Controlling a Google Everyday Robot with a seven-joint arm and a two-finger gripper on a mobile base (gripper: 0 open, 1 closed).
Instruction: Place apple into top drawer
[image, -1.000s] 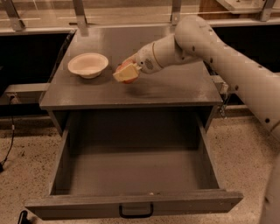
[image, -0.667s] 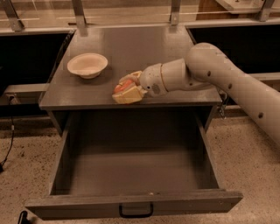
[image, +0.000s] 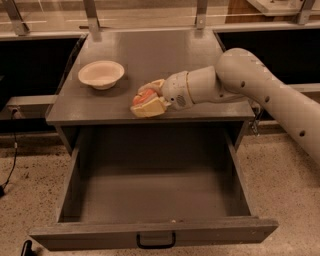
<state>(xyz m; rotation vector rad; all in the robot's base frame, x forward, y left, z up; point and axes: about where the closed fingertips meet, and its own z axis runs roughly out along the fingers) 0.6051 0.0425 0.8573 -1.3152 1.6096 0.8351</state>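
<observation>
The apple (image: 142, 97) is red-orange and sits between the cream fingers of my gripper (image: 147, 99). The gripper is shut on the apple and holds it above the front edge of the grey cabinet top (image: 150, 55). My white arm (image: 250, 80) reaches in from the right. The top drawer (image: 150, 200) is pulled wide open below, dark grey, with nothing visible inside. Its small black handle (image: 156, 241) is centred on the front panel.
A cream-white shallow bowl (image: 101, 74) stands on the cabinet top at the left. Metal posts (image: 91, 17) rise at the back. A black cable (image: 12, 160) hangs at the left over the speckled floor (image: 295, 190).
My gripper has carried the apple from the middle of the cabinet top toward its front edge, nearer the open drawer. The bowl and drawer have not moved.
</observation>
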